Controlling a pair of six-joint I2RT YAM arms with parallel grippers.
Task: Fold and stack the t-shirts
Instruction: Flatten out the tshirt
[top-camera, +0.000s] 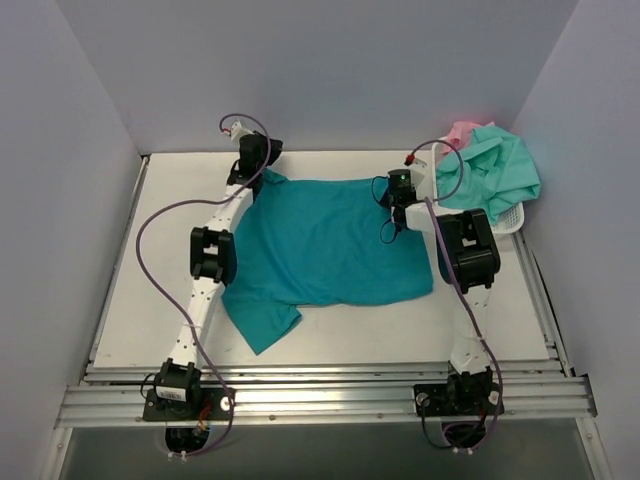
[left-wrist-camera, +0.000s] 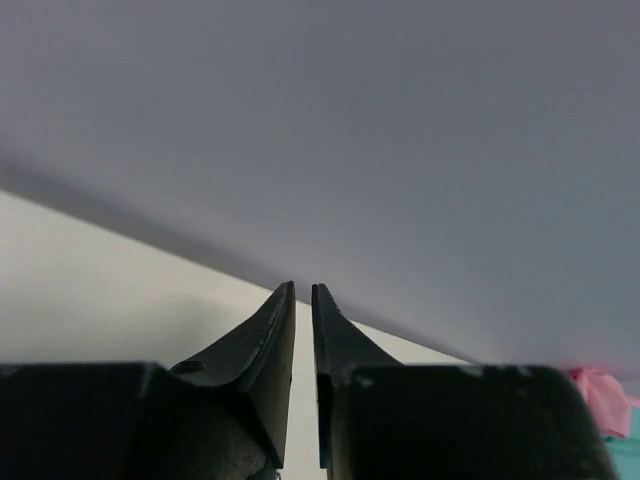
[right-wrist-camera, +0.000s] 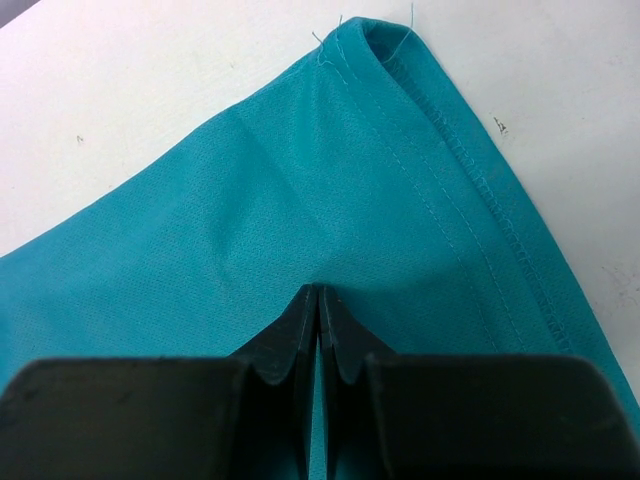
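Note:
The deep teal-blue t-shirt (top-camera: 330, 245) lies spread flat on the white table, one sleeve pointing toward the near left. My right gripper (top-camera: 392, 200) is at the shirt's far right corner. In the right wrist view it (right-wrist-camera: 317, 290) is shut with its tips just over the teal cloth (right-wrist-camera: 250, 200), and the hemmed corner lies just ahead. My left gripper (top-camera: 268, 152) is at the shirt's far left corner. In the left wrist view it (left-wrist-camera: 303, 288) is shut but for a thin slit, tilted up at the back wall, with no cloth between the fingers.
A white perforated basket (top-camera: 512, 222) stands at the back right, holding a mint-green shirt (top-camera: 495, 165) and a pink shirt (top-camera: 462, 130). The pink one also shows in the left wrist view (left-wrist-camera: 600, 400). Grey walls close in at the back and both sides.

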